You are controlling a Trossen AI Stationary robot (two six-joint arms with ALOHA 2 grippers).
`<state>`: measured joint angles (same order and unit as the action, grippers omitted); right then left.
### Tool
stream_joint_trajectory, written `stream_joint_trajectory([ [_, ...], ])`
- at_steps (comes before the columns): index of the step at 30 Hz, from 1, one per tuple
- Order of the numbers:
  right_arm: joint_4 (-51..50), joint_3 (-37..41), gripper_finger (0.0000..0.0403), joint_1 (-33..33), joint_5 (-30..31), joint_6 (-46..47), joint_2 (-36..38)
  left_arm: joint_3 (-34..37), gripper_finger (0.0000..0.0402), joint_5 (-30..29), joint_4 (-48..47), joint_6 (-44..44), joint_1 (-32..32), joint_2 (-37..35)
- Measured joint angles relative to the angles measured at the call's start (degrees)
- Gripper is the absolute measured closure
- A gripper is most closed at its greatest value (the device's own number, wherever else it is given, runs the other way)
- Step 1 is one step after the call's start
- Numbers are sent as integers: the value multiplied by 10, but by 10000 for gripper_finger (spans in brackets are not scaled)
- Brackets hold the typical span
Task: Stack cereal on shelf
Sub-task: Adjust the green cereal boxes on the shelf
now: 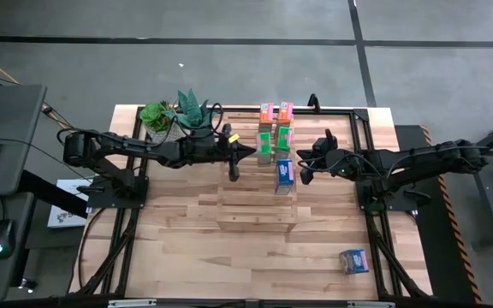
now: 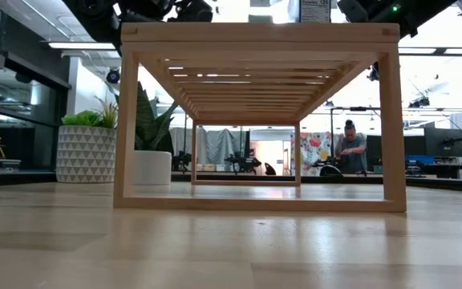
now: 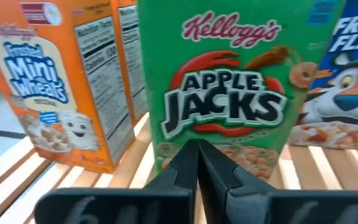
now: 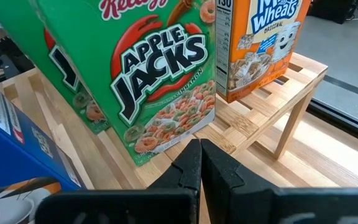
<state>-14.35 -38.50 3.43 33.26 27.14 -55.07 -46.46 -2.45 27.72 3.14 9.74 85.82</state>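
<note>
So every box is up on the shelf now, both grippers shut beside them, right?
Not every box: the high view shows one blue box lying on the table, off the shelf. The rest holds: left gripper and right gripper are shut beside the shelved boxes.

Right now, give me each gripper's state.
Left gripper: shut, empty, facing the Apple Jacks box.
Right gripper: shut, empty, beside the shelf.
</note>
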Motion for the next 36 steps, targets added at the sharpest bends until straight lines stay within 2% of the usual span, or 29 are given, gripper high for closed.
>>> stream_joint_trajectory([
  [9, 0, 0, 403, 0, 0, 0, 0, 0, 401, -39, 10, 1, 0, 0],
  [17, 0, 0, 403, 0, 0, 0, 0, 0, 401, -39, 23, 0, 0, 2],
  [27, 4, 0, 403, 0, 0, 0, 0, 1, 401, -23, 70, 1, 4, 39],
  [36, 4, 0, 403, 0, -7, 0, 0, 1, 401, -27, 56, 15, 7, 18],
])
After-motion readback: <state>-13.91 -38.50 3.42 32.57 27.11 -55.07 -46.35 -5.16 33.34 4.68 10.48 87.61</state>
